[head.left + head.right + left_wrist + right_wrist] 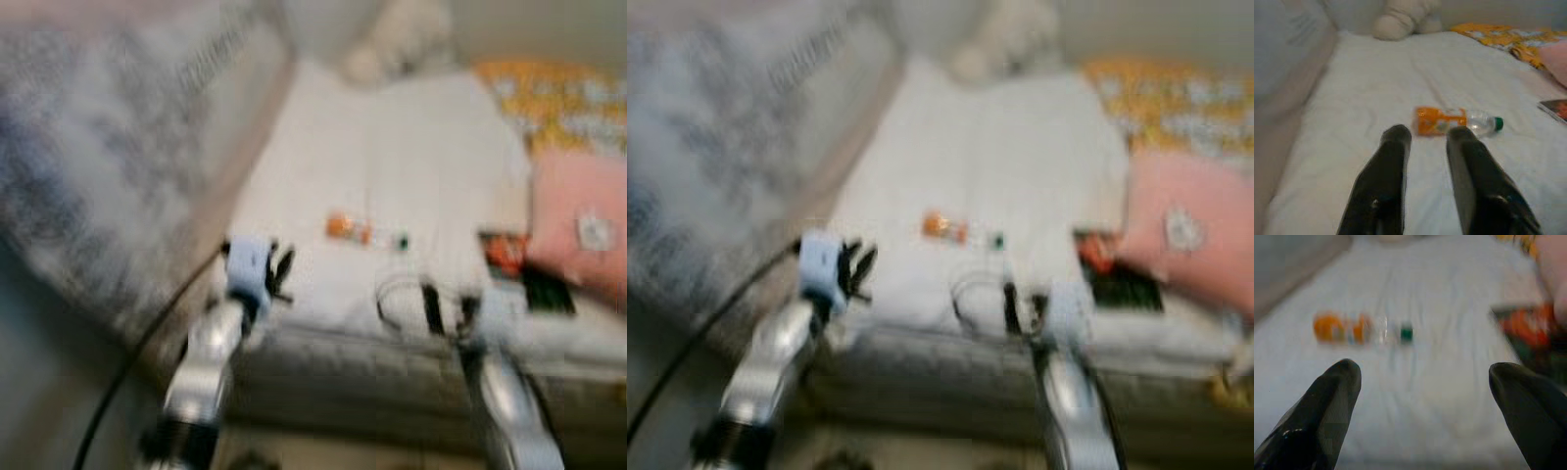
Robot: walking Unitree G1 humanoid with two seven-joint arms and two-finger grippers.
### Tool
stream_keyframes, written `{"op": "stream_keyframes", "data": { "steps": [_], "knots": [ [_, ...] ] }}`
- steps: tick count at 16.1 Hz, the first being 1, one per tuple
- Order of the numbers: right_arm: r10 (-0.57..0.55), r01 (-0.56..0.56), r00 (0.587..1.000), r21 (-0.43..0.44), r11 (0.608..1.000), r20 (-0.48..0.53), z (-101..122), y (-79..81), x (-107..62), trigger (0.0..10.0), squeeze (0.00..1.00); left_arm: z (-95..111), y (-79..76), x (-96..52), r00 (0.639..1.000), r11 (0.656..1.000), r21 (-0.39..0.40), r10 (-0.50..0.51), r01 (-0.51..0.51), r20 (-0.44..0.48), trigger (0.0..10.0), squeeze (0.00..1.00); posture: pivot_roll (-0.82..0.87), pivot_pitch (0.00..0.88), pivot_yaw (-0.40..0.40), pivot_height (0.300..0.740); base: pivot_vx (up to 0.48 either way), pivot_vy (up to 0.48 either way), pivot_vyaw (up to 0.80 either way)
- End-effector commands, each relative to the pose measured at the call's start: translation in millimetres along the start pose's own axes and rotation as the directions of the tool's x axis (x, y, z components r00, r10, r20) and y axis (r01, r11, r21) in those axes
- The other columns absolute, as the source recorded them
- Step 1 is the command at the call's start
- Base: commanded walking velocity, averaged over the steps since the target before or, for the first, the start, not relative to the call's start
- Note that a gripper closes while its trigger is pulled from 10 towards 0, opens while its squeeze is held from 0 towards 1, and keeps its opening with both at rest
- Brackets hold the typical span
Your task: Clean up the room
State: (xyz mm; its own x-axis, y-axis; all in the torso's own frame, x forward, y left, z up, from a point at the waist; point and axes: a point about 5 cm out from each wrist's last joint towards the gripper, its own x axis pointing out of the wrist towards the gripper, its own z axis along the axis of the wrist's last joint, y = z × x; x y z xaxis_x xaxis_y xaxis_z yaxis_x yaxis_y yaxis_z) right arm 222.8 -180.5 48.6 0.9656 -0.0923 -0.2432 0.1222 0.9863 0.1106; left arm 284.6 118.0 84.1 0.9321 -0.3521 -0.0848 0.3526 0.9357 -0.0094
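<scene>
White-sheeted bed (411,147), seen from its near edge; head views blurred.

Item: clear plastic bottle with an orange label and a green cap (1457,121), lying on its side near the middle of the sheet, cap end towards the robot's right. Nothing touches it.

Item: pale stuffed toy (1400,19), resting at the far end of the bed.

Item: orange and yellow patterned cloth (554,98), at the far right of the bed.

Item: pink cushion (578,230), at the right side, nearer than the patterned cloth.

Item: flat red and dark printed packet or booklet (524,269), lying on the sheet just beside the pink cushion; kind cannot be told.

Item: grey mottled fabric (98,147), bulky, along the left side of the bed.

Item: left gripper (1427,139), raised over the near left part of the bed and pointed at the bottle; its two black fingers (1393,161) stand a narrow gap apart and hold nothing. The bottle lies well beyond and below the tips.

Item: right gripper (1425,377), over the near edge of the bed; jaws spread wide, empty, with the bottle farther off on the sheet and the red packet off to its right.

Item: thin black cable (137,352), running along the left arm.
</scene>
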Motion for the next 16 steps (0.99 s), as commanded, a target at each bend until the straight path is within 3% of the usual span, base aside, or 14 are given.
{"op": "stream_keyframes", "data": {
  "steps": [1, 2, 3, 4, 6, 8, 16],
  "knots": [
    [0.02, -0.019, 0.999, -0.002, 1.0, 0.049, 8.9, 4.3, -1.4, 10.0, 1.0, 0.3, 4.2, -7.3, 1.0, 1.0, 0.016, 0.012, -0.011, -0.016, 10.0, 0.99, 0.03, 0.0, 0.045, 0.74, 0.0, 0.0, 0.0],
    [-0.007, 0.007, 1.0, -0.025, 1.0, 0.011, -4.6, 0.0, -7.2, 10.0, 1.0, -7.5, 5.9, -9.3, 0.996, 0.999, 0.034, 0.034, -0.031, -0.082, 10.0, 1.0, 0.03, 0.0, 0.047, 0.74, 0.0, 0.0, 0.0],
    [-0.019, 0.019, 1.0, -0.027, 0.999, 0.017, -4.2, -1.0, -5.1, 10.0, 1.0, -4.6, 4.7, -6.6, 0.997, 0.999, 0.037, 0.028, -0.025, -0.066, 10.0, 1.0, 0.03, 0.0, 0.048, 0.74, 0.0, 0.0, 0.0],
    [-0.044, 0.046, 0.998, -0.041, 0.998, 0.034, -0.5, -3.0, 1.4, 10.0, 0.0, 2.8, 0.8, -0.1, 0.999, 0.998, 0.056, 0.007, -0.006, -0.032, 10.0, 0.0, 0.03, 0.0, 0.047, 0.74, 0.0, 0.0, 0.0],
    [-0.031, 0.035, 0.997, -0.05, 0.998, 0.071, 10.1, -0.9, 8.8, 10.0, 0.0, 16.8, -3.0, 4.2, 1.0, 1.0, -0.017, 0.012, -0.012, 0.028, 10.0, 0.0, 0.02, 0.0, 0.045, 0.74, 0.24, 0.0, 0.0],
    [-0.021, 0.027, 0.996, -0.072, 0.997, 0.087, 15.9, -1.8, 16.2, 10.0, 0.0, 15.8, -1.7, 7.4, 0.998, 0.996, -0.073, 0.059, -0.057, 0.018, 10.0, 0.0, 0.01, 0.0, 0.04, 0.74, 0.48, 0.0, 0.0],
    [-0.031, 0.039, 0.995, -0.084, 0.996, 0.098, 15.8, 0.2, 22.4, 10.0, 0.0, 23.0, -12.2, 15.9, 0.997, 0.998, 0.03, -0.052, 0.05, 0.052, 10.0, 0.0, 0.01, 0.0, 0.054, 0.74, 0.48, 0.0, 0.0]
  ]
}}
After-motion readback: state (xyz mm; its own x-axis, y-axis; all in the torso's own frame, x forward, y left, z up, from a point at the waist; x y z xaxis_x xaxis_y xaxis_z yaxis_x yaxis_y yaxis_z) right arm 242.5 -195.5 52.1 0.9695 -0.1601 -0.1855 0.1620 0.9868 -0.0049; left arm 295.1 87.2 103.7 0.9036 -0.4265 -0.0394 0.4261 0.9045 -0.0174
